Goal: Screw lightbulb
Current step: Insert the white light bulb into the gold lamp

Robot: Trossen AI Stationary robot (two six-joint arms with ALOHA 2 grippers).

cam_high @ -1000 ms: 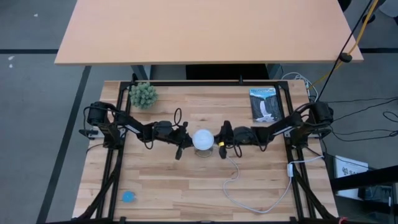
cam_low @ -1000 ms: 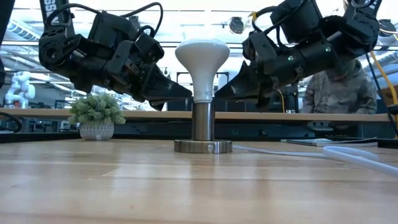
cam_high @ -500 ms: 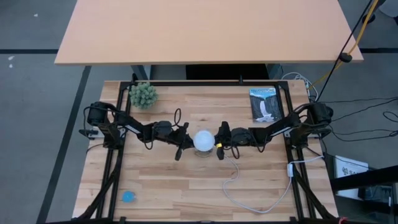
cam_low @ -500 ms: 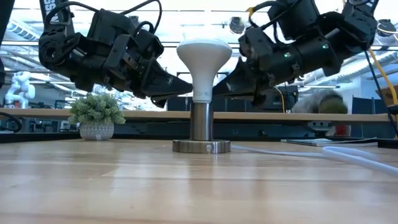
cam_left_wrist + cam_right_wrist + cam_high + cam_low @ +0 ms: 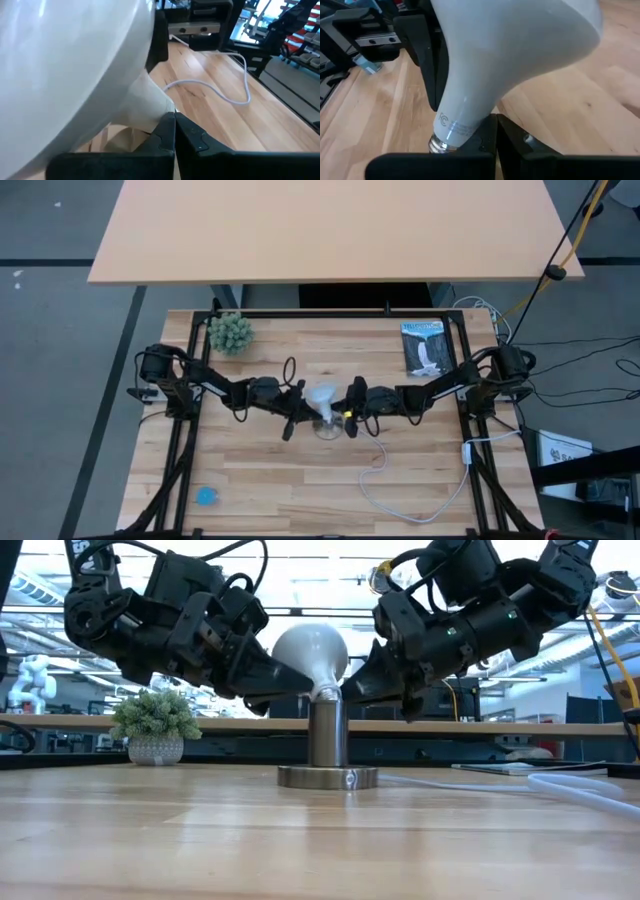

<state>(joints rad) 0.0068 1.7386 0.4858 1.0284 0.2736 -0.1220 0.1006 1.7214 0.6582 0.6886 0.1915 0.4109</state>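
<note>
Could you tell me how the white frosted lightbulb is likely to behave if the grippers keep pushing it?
The white frosted lightbulb leans in the silvery metal socket stand, so it looks loosely seated and apt to topple. Its smooth narrow neck probably slips against the shut left gripper and right gripper.

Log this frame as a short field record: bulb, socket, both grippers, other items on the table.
lightbulb: tilted, neck at the socket's top
socket: upright metal post on round base, mid-table, white cord attached
left gripper: shut, tips against bulb neck
right gripper: shut, tips against neck from the opposite side
other items: potted plant, booklet, blue object
</note>
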